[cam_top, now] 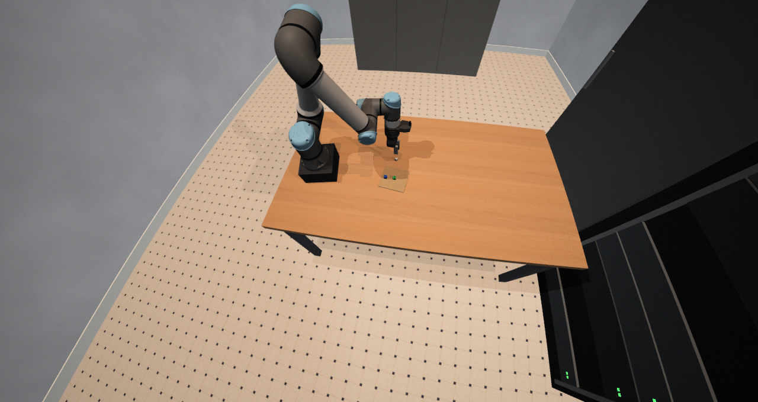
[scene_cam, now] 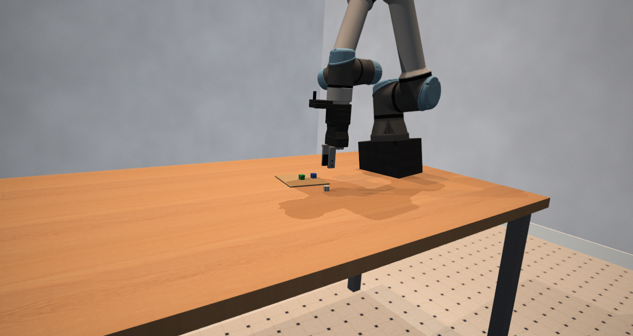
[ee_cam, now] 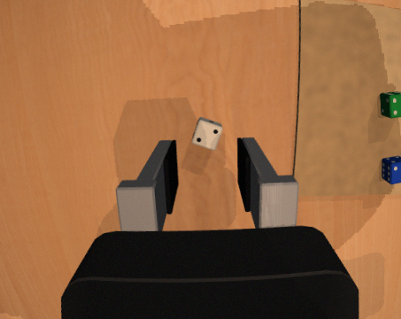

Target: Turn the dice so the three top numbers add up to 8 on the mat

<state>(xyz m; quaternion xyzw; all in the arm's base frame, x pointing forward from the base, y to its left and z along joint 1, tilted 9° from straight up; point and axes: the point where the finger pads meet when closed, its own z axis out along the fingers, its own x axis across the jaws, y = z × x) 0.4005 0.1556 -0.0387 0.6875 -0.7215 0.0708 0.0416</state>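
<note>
The white die (cam_top: 395,158) (scene_cam: 326,188) (ee_cam: 207,134) lies flat on the table beside the mat, two pips up. The mat (cam_top: 392,186) (scene_cam: 292,182) (ee_cam: 337,66) lies flat. On it are the green die (cam_top: 394,177) (scene_cam: 301,176) (ee_cam: 394,105), four pips up, and the blue die (cam_top: 385,177) (scene_cam: 313,175) (ee_cam: 395,170), two pips up. My gripper (cam_top: 396,150) (scene_cam: 328,166) (ee_cam: 207,161) points down, above the table near the white die. Its fingers are partly open with nothing between them. In the wrist view the white die shows below and just beyond the fingertips, turned relative to them.
The wooden table (cam_top: 477,187) (scene_cam: 177,245) (ee_cam: 54,221) carries the arm's black base block (cam_top: 318,169) (scene_cam: 389,157) near one end. The mat's near edge lies to the right of the right finger in the wrist view. Dark cabinets stand beyond the table.
</note>
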